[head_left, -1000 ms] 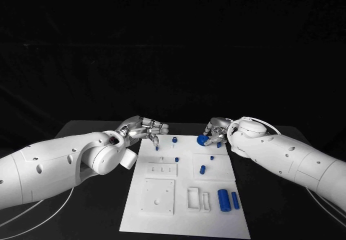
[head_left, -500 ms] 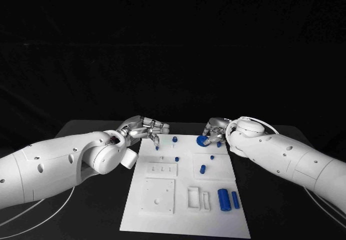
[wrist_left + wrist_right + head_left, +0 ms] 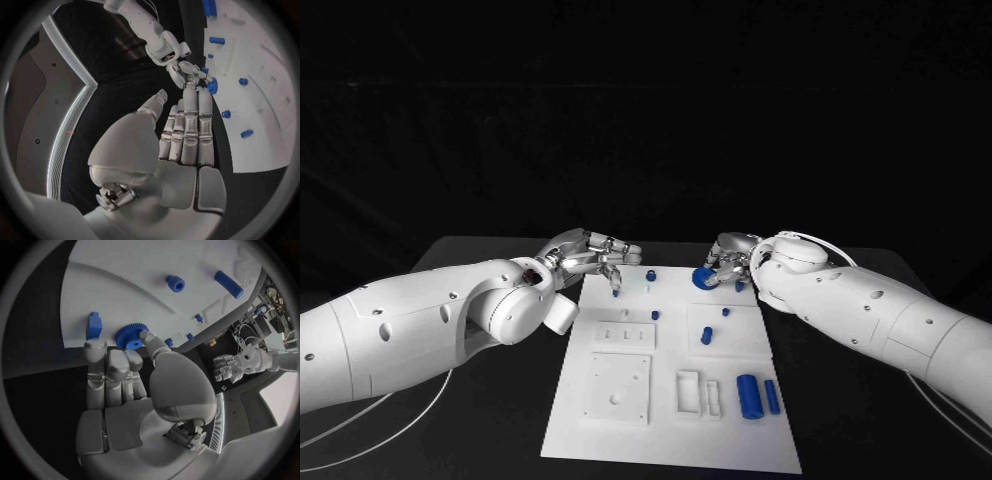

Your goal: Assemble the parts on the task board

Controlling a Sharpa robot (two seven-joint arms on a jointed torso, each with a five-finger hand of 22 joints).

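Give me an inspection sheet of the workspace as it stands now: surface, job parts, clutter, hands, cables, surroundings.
Surface: black table, white task board lying in its middle.
Job's things: blue gear at the board's far edge, at the right hand's fingertips; two blue cylinders lying on the near right of the board; several small blue pegs standing further back.
Clutter: nothing seen.
Hands: left hand over the board's far left corner, fingers apart, holding nothing; right hand grips the gear.
Cables: pale cables looping under the left arm; another beside the right arm.
Surroundings: dark backdrop, equipment and wires off to one side.
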